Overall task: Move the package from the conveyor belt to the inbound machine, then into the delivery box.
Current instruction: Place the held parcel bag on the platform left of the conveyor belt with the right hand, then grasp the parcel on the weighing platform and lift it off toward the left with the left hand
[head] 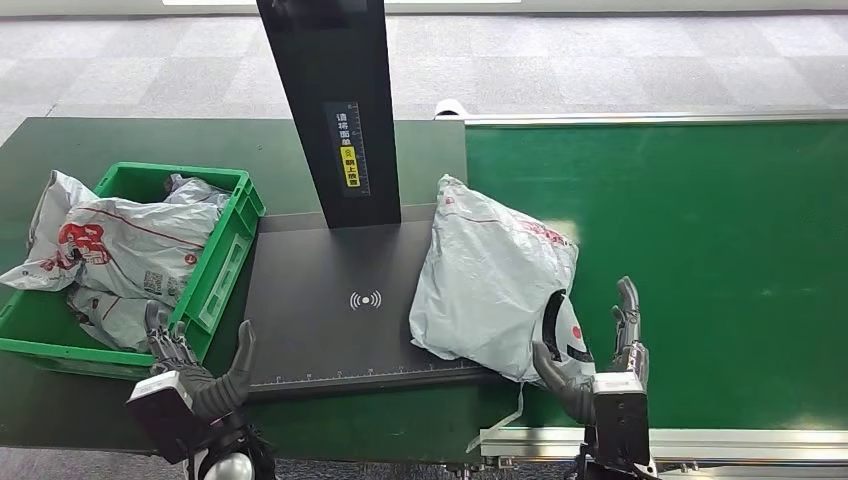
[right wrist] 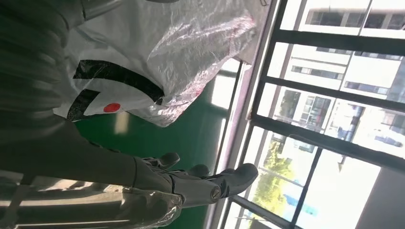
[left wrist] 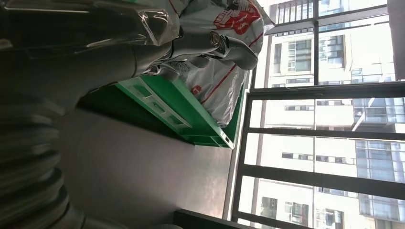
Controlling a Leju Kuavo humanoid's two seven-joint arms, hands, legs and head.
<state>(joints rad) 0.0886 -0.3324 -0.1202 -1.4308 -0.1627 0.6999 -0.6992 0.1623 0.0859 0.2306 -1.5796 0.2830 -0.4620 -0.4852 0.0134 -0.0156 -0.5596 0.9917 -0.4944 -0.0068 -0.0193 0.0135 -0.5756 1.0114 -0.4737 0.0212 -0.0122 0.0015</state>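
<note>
A grey-white plastic package (head: 490, 275) with red print lies half on the black inbound machine platform (head: 330, 310) and half on the green conveyor belt (head: 700, 250). My right hand (head: 600, 360) is at its near right corner, thumb against the bag's edge, fingers (head: 628, 310) spread and apart from it. The right wrist view shows the package (right wrist: 157, 52) above the green belt, with the fingers (right wrist: 200, 183) off its surface. My left hand (head: 195, 370) is open at the front corner of the green delivery box (head: 228, 250), holding nothing.
The delivery box holds several grey packages (head: 120, 245), also seen in the left wrist view (left wrist: 224, 57) over the box wall (left wrist: 181, 114). A black scanner post (head: 335, 110) rises from the platform's back. The belt's metal frame (head: 700, 440) runs along the near edge.
</note>
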